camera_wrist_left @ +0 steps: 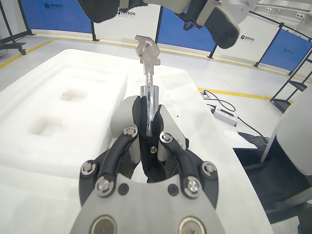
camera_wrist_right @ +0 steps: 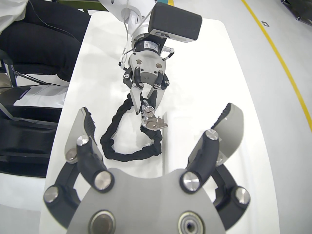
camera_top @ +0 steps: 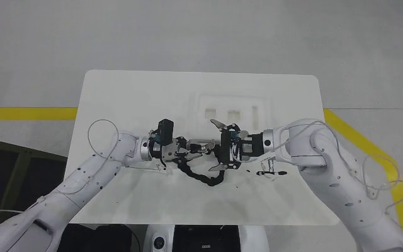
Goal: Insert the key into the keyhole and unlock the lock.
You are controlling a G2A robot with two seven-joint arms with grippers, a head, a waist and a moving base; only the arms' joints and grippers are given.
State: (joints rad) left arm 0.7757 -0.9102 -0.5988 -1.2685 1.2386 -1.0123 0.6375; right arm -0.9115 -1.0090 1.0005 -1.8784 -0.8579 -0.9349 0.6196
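My left gripper [camera_wrist_left: 148, 113] is shut on the chrome cylinder of the lock [camera_wrist_left: 149, 103], held above the white table. A silver key [camera_wrist_left: 148, 57] stands in the keyhole, with a second key on its ring. The lock's black sleeved chain [camera_wrist_right: 126, 144] loops down onto the table. In the right wrist view the lock face [camera_wrist_right: 148, 110] and keys [camera_wrist_right: 155, 122] sit between the left fingers. My right gripper [camera_wrist_right: 158, 120] is open, its fingers spread wide, a short way off facing the key. From above, the two grippers [camera_top: 182, 150] [camera_top: 216, 145] meet at the table's middle.
A white foam tray [camera_wrist_left: 48, 103] with shallow recesses lies on the table beside the lock, at the far side of the table [camera_top: 233, 110] in the top view. A small dark item [camera_top: 267, 169] lies near the right arm. A seated person is off the table's near side, toward the left.
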